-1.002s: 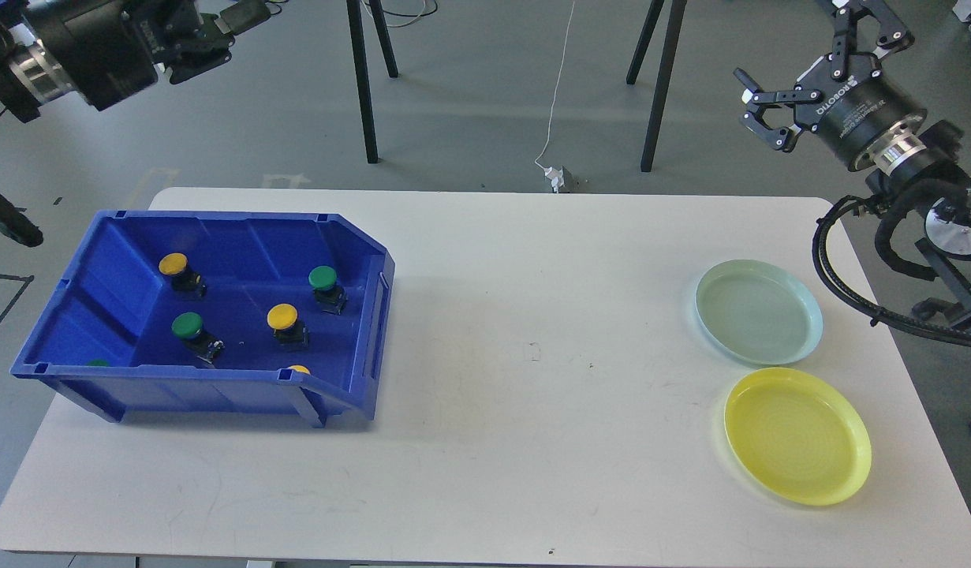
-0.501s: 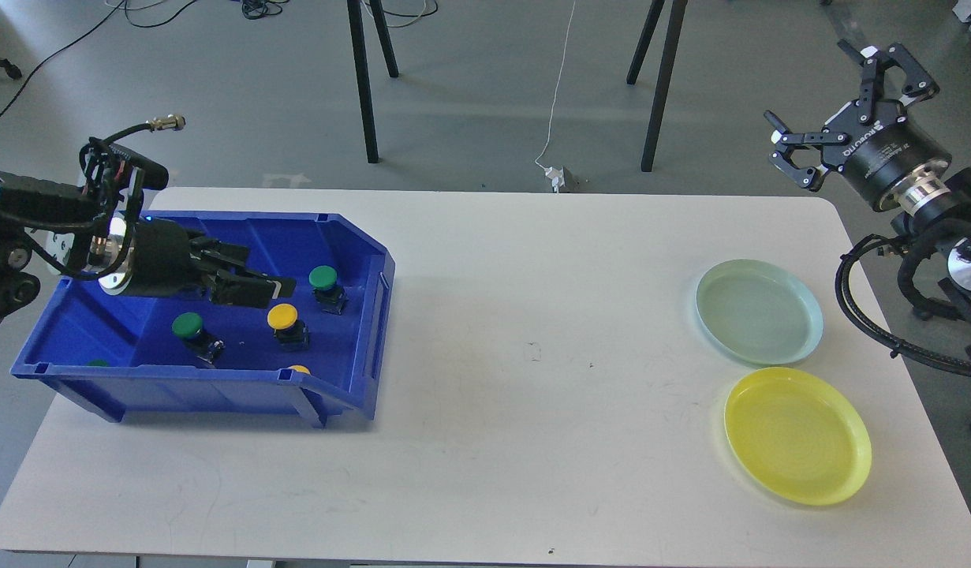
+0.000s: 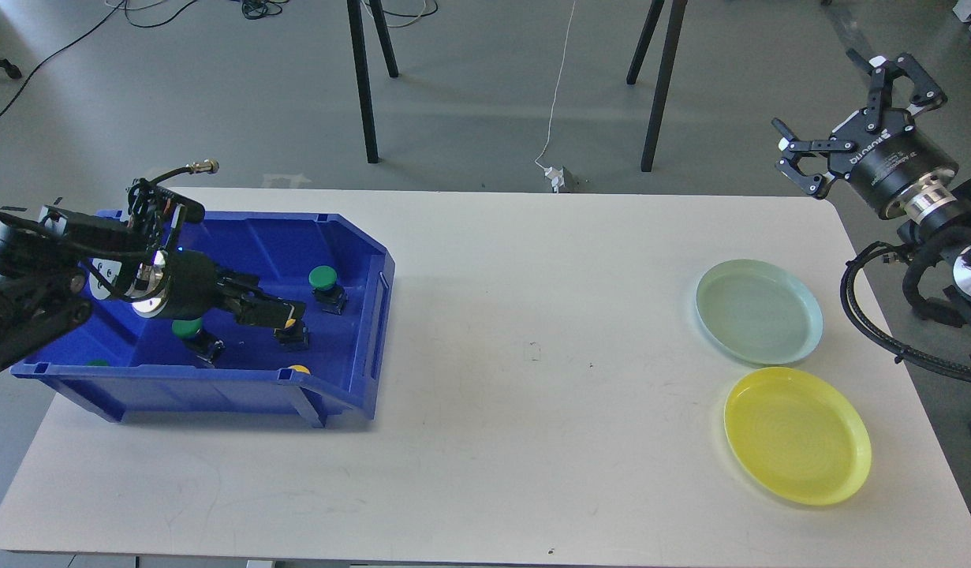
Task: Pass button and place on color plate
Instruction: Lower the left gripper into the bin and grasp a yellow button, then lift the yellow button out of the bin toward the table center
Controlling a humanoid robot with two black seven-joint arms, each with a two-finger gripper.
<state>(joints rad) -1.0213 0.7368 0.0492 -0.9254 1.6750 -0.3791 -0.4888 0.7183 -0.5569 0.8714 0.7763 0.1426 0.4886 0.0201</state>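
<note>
A blue bin [image 3: 359, 237] at the table's left holds green and yellow push buttons. My left gripper [image 3: 276, 309] reaches down into the bin, and its dark fingers look open over a yellow button [image 3: 294, 322] that shows only as a sliver. A green button [image 3: 323, 278] stands just right of it. Another green button [image 3: 187, 328] is partly hidden under my wrist. My right gripper [image 3: 848, 102] is open and empty, held high beyond the table's far right corner. A pale green plate [image 3: 759, 312] and a yellow plate [image 3: 797, 435] lie at the right.
A yellow button [image 3: 299, 368] and a green one [image 3: 98, 363] peek over the bin's front wall. The white table [image 3: 532, 355] spans the view between bin and plates. Black stand legs [image 3: 363, 87] and a white cable are on the floor behind.
My left arm came down from above the bin's far left and reached lower and rightward onto the yellow button. My right gripper drifted a little right and down.
</note>
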